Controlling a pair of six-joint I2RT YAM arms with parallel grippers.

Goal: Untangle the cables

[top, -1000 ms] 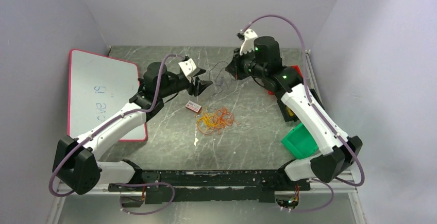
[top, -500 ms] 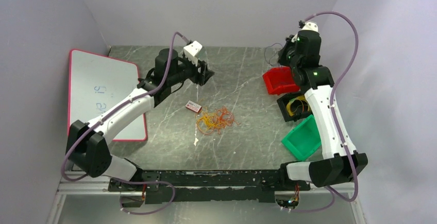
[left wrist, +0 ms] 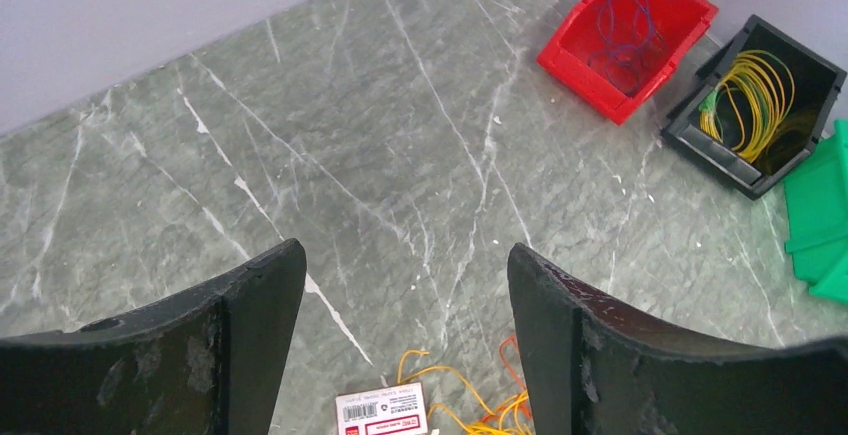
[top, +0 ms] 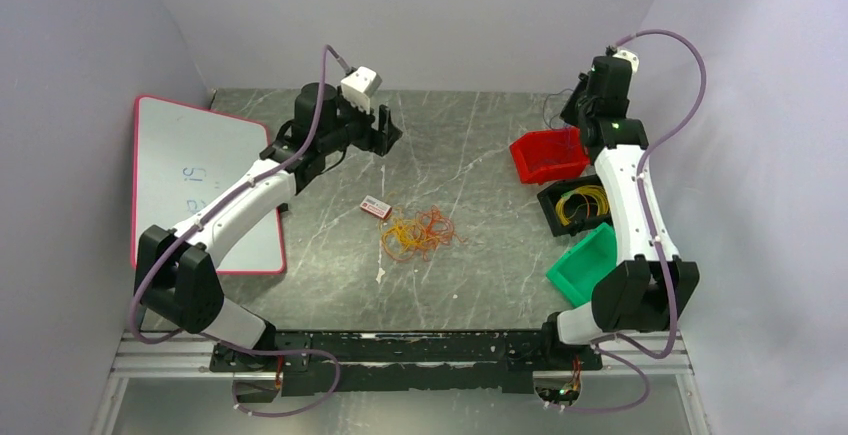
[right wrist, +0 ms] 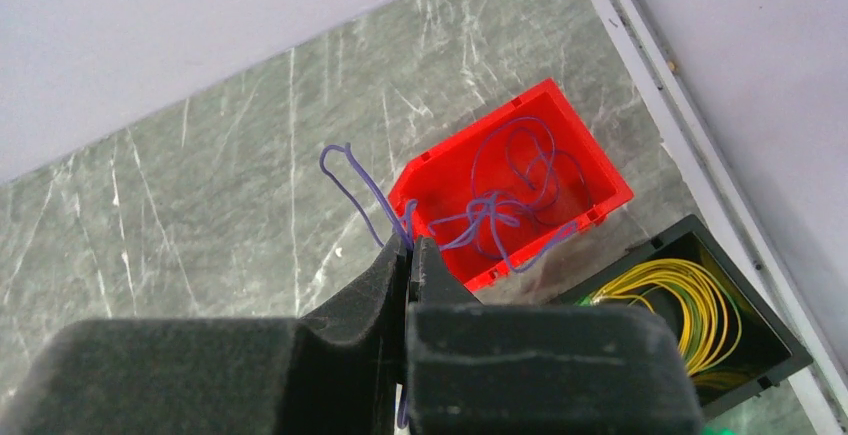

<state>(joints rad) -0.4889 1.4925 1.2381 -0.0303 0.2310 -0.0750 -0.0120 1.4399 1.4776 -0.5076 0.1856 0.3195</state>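
Right wrist: my right hand (right wrist: 410, 252) is pinched tight on a thin purple cable (right wrist: 487, 207) over the red bin (right wrist: 587, 145) (far right of the desk (top: 470, 155)); left hand (left wrist: 400, 275) spread wide, holding nothing; orange cables (top: 418, 233) lie mid-desk

The desk (top: 480, 145) lies bare behind and in front of the cable tangle (top: 418, 233), open to a hand. A small card (top: 376, 206) sits just left of it, with a whiteboard (top: 190, 180) farther left. Well to the right stand a red bin (top: 547, 156), a black bin (top: 575, 205) and a green bin (top: 585, 267). Over the red bin hangs the right hand (right wrist: 410, 255), pinching a purple cable (right wrist: 350, 180).
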